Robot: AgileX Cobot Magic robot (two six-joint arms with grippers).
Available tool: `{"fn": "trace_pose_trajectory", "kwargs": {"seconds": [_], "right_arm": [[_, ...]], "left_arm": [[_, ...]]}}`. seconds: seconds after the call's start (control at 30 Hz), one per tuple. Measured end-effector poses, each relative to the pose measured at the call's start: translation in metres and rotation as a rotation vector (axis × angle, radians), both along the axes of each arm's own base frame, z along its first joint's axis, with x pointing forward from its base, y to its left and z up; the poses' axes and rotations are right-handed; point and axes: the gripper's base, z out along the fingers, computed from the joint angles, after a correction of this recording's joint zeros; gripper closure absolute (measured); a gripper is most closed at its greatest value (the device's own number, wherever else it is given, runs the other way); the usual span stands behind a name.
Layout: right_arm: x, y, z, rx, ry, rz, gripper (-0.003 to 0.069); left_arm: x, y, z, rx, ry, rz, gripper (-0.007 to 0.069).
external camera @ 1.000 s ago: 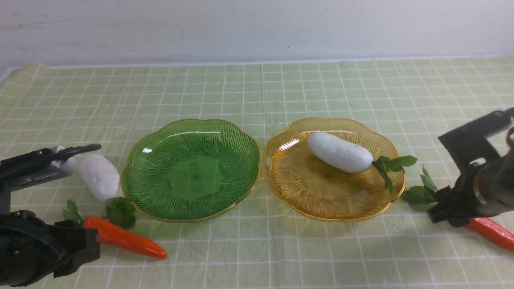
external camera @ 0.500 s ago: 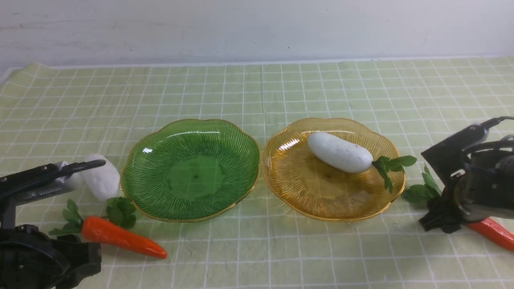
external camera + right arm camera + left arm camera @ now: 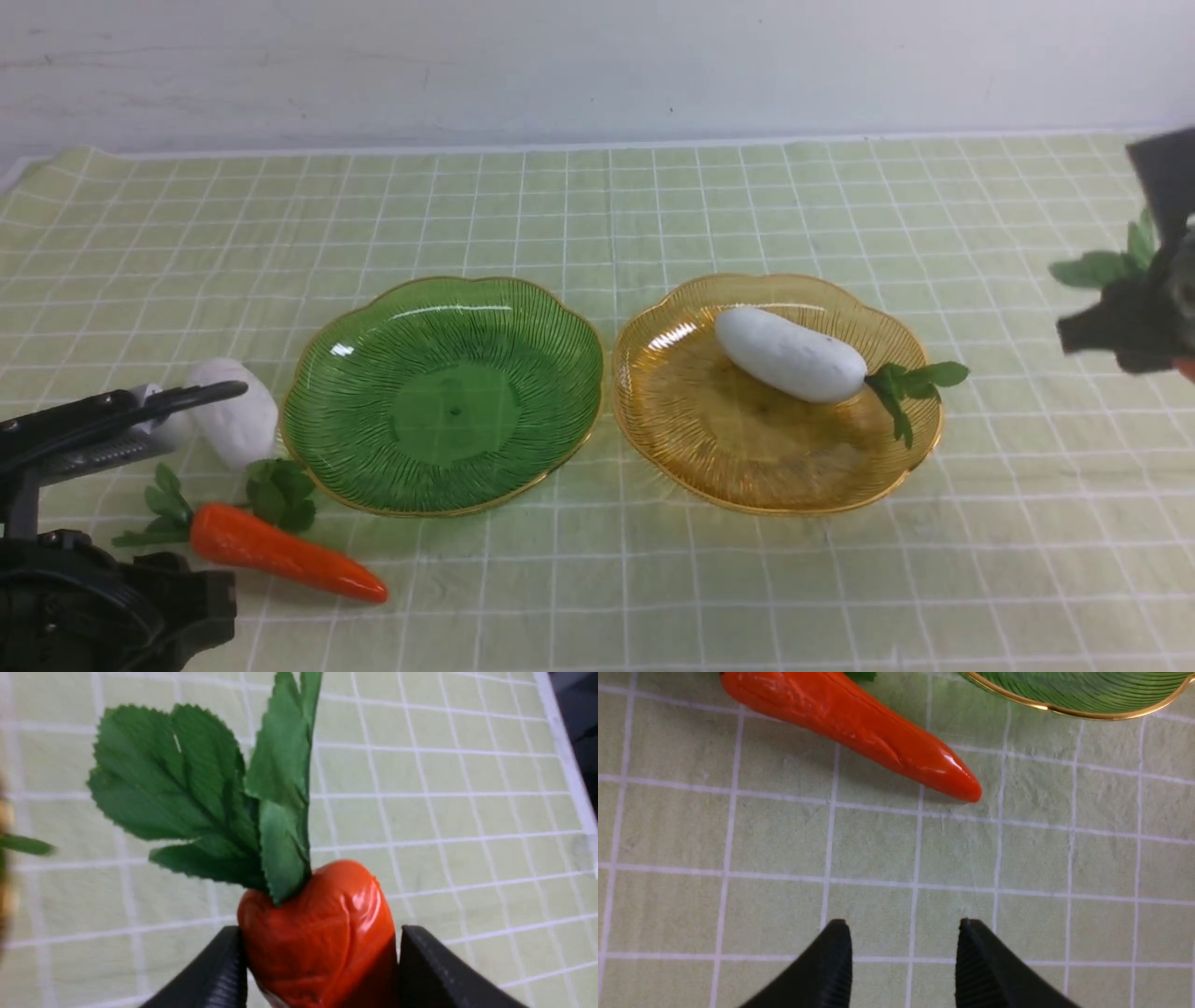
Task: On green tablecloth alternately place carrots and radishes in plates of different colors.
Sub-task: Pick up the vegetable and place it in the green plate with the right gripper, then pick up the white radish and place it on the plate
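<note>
On the green tablecloth (image 3: 597,215) stand a green plate (image 3: 443,411), bare inside, and an amber plate (image 3: 747,448) with a white radish (image 3: 792,355) lying in it. A second radish (image 3: 233,411) and an orange carrot (image 3: 280,551) lie on the cloth left of the green plate. My right gripper (image 3: 322,938) is shut on another carrot (image 3: 322,919) near its leafy top and holds it in the air at the far right (image 3: 1130,327). My left gripper (image 3: 903,933) is open over bare cloth, short of the lying carrot's tip (image 3: 962,788).
The left arm's black body (image 3: 103,607) fills the front left corner. A white wall (image 3: 597,65) runs behind the table's far edge. The green plate's gold rim (image 3: 1064,711) shows beyond the carrot in the left wrist view.
The right gripper closed on the carrot at the right and lifted it off the cloth, up toward the right edge. The left arm moved down a little, uncovering more of the lying carrot's leaves.
</note>
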Motion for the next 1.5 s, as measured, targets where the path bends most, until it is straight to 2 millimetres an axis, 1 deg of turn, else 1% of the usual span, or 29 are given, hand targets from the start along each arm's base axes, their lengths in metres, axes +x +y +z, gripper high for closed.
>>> {"fn": "trace_pose_trajectory", "kwargs": {"seconds": [0.03,0.07,0.13,0.17,0.2,0.23,0.27,0.37,0.5,0.53,0.6,0.77,0.9,0.93,0.97,1.03,1.17,1.23,1.27,1.3,1.33,1.37,1.4,1.43,1.47,1.5], "right_arm": [[0.000,0.010,0.013,0.073,-0.019,0.034,0.0276],[0.000,0.010,0.013,0.073,-0.019,0.034,0.0276],[0.001,0.040,0.025,0.212,-0.009,0.158,0.0276],[0.001,0.067,0.029,0.287,0.021,0.290,0.0276],[0.003,0.090,0.032,0.320,0.034,0.402,0.0276],[0.005,0.107,0.034,0.341,0.042,0.488,0.0276],[0.007,0.129,0.035,0.365,0.046,0.593,0.0276],[0.016,0.172,0.033,0.403,0.036,0.752,0.0276],[0.033,0.215,0.019,0.443,0.019,0.846,0.0276],[0.035,0.217,0.018,0.444,0.013,0.851,0.0276],[0.050,0.240,0.000,0.466,0.000,0.866,0.0276],[0.080,0.268,-0.030,0.522,-0.040,0.851,0.0277],[0.091,0.278,-0.040,0.574,-0.073,0.829,0.0276],[0.093,0.280,-0.042,0.589,-0.084,0.821,0.0264],[0.096,0.282,-0.045,0.604,-0.093,0.812,0.0230],[0.096,0.283,-0.046,0.610,-0.088,0.810,0.0165],[0.098,0.279,-0.040,0.605,-0.056,0.821,0.0069],[0.100,0.272,-0.028,0.598,-0.026,0.830,0.0047],[0.099,0.272,-0.028,0.598,-0.021,0.831,0.0046],[0.100,0.270,-0.022,0.598,-0.016,0.835,0.0046],[0.099,0.260,-0.003,0.595,0.031,0.846,0.0056],[0.098,0.257,0.005,0.595,0.051,0.851,0.0066],[0.098,0.256,0.008,0.595,0.042,0.852,0.0066],[0.094,0.247,0.028,0.599,0.080,0.857,0.0091],[0.090,0.241,0.041,0.599,0.119,0.859,0.0116],[0.087,0.235,0.056,0.601,0.119,0.862,0.0134]], "left_arm": [[0.000,0.000,0.000,0.001,-0.004,0.001,0.0339],[0.000,0.000,0.000,0.001,-0.004,0.001,0.0339],[0.001,0.000,0.001,0.002,-0.014,0.005,0.0339],[0.001,0.000,0.001,0.003,-0.017,0.006,0.0339],[0.001,0.000,0.001,0.003,-0.017,0.006,0.0339],[0.001,0.000,0.001,0.002,-0.017,0.006,0.0339],[0.001,0.000,0.001,0.001,-0.017,0.006,0.0339],[0.002,0.000,0.001,0.000,-0.018,0.007,0.0339],[0.002,0.000,0.001,-0.001,-0.018,0.007,0.0339],[0.002,0.000,0.001,-0.001,-0.018,0.007,0.0339],[0.002,0.000,0.001,-0.007,-0.018,0.010,0.0339],[0.002,0.000,0.001,-0.012,-0.017,0.011,0.0339],[0.001,0.000,0.001,-0.013,-0.017,0.011,0.0339],[0.001,0.000,0.001,-0.013,-0.017,0.011,0.0339],[0.001,0.000,0.001,-0.013,-0.015,0.011,0.0339],[0.001,-0.001,0.001,-0.013,-0.013,0.010,0.0339],[0.001,-0.001,0.001,-0.016,-0.012,0.010,0.0339],[0.001,-0.001,0.001,-0.016,-0.012,0.010,0.0339],[0.001,-0.001,0.001,-0.016,-0.012,0.010,0.0339],[0.001,-0.001,0.001,-0.016,-0.012,0.010,0.0339],[0.001,-0.001,0.001,-0.016,-0.012,0.010,0.0339],[0.001,-0.001,0.001,-0.016,-0.013,0.011,0.0339],[0.001,-0.001,0.001,-0.015,-0.014,0.011,0.0339],[0.002,-0.001,0.001,-0.015,-0.018,0.013,0.0339],[0.002,0.000,0.001,-0.015,-0.023,0.015,0.0339],[0.002,0.000,0.001,-0.014,-0.026,0.016,0.0339]]}}
